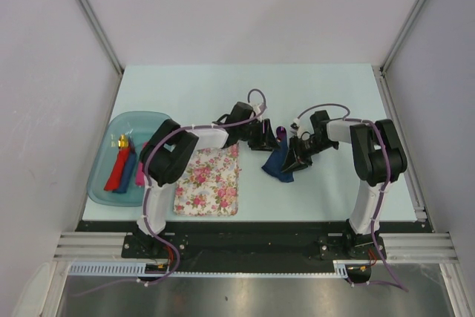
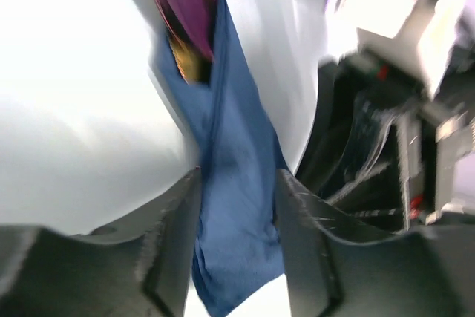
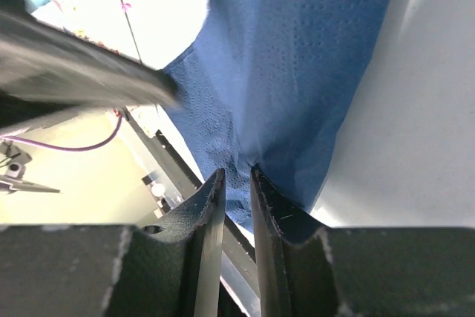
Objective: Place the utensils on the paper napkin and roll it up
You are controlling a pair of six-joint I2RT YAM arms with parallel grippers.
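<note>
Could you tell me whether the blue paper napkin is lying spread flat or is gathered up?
Gathered up: the paper napkin is bunched in creased folds around the purple spoon, with the right gripper pinching it.

Left gripper (image 1: 261, 136) and right gripper (image 1: 298, 155) close together over mid-table (image 1: 326, 94), tips facing each other. Between them and touching the right gripper's tips, a bunched paper napkin (image 1: 277, 164), dark blue, spreading toward the near side. Just beyond the napkin, beside the left gripper's tips, a purple spoon (image 1: 280, 133), only its shiny bowl showing. Jaw openings too small to tell from here. Nearer than the left gripper, partly under its arm, a floral mat (image 1: 211, 182) lying flat. Well out to that gripper's left, a teal tray (image 1: 104, 183) holding a red piece (image 1: 115, 172), blue and pink pieces beside it, and a small gold piece (image 1: 122, 141).
</note>
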